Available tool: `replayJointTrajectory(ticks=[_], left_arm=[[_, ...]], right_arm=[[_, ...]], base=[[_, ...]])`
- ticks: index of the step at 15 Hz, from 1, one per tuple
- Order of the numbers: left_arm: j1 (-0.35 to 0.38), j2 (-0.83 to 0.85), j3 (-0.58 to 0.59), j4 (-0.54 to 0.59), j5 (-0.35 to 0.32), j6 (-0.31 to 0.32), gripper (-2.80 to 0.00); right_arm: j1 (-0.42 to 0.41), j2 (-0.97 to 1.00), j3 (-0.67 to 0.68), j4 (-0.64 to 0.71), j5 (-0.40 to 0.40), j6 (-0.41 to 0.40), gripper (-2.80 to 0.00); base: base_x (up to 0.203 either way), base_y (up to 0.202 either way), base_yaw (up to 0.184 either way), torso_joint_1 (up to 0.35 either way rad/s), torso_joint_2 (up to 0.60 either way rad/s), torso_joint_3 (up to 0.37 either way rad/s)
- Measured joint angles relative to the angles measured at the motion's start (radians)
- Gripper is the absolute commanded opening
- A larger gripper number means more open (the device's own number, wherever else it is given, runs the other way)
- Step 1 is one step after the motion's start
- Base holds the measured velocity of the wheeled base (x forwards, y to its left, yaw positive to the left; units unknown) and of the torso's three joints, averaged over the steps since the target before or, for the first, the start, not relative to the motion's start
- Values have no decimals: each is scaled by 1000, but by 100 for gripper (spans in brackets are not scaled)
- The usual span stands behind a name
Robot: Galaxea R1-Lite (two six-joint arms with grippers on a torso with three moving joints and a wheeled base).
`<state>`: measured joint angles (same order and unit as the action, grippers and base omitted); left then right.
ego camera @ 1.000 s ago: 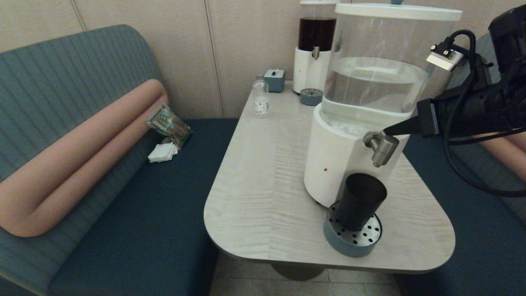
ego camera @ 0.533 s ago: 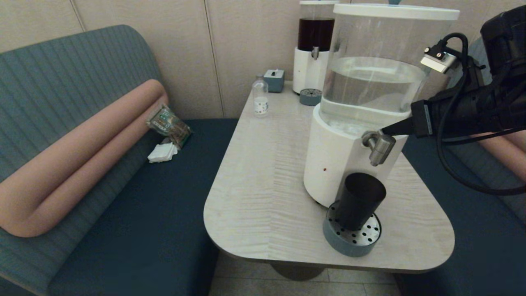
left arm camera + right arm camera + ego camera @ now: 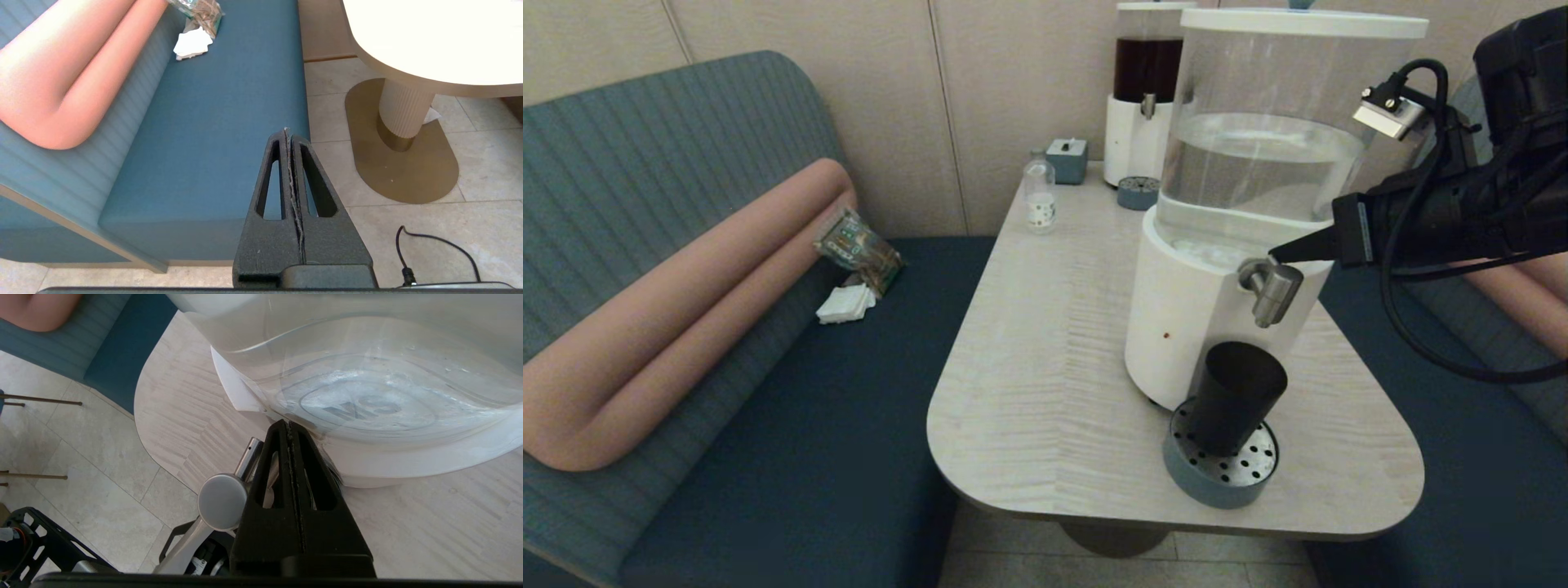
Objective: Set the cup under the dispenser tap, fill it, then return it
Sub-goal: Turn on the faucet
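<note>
The right gripper (image 3: 1278,254) is seen with its two fingers pressed together, nothing held between them, the closed tip set against the top rear of the dispenser tap (image 3: 1267,287), where the spigot meets the white base of the large dispenser (image 3: 1176,327). In the right wrist view the same closed tip (image 3: 289,424) lies alongside the steel tap (image 3: 222,501), close against the clear tank. Whether liquid is running from the tap cannot be told. Directly below the gripper and tap, the cup (image 3: 1233,396) is found standing upright on the round perforated drip tray (image 3: 1217,474), which rests on the tabletop (image 3: 1045,367) just in front of the dispenser base. The inside of the cup is dark and its fill level cannot be judged. Well beyond the gripper, toward the wall, a narrower dispenser with dark liquid (image 3: 1145,90) is recorded, with a small clear bottle (image 3: 1039,196) and a small blue box (image 3: 1067,159) beside it. The left gripper (image 3: 288,134) is parked low, away from the tabletop, its fingers likewise fully closed and empty, over the edge of the blue bench seat (image 3: 212,134) and the tiled floor (image 3: 470,171).
</note>
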<state>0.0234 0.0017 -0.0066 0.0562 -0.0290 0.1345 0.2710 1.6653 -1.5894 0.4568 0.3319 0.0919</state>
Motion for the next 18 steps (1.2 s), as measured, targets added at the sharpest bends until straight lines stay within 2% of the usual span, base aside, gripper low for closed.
replayJointTrajectory(ticks=[8, 18], left_arm=[[0, 0, 0, 0, 0, 0, -280], [0, 0, 0, 0, 0, 0, -280]], right_arm=[[40, 0, 12, -2, 2, 1, -280], [35, -13, 31, -5, 1, -27, -280]], base=[[0, 0, 0, 0, 0, 0], [0, 0, 0, 0, 0, 0]])
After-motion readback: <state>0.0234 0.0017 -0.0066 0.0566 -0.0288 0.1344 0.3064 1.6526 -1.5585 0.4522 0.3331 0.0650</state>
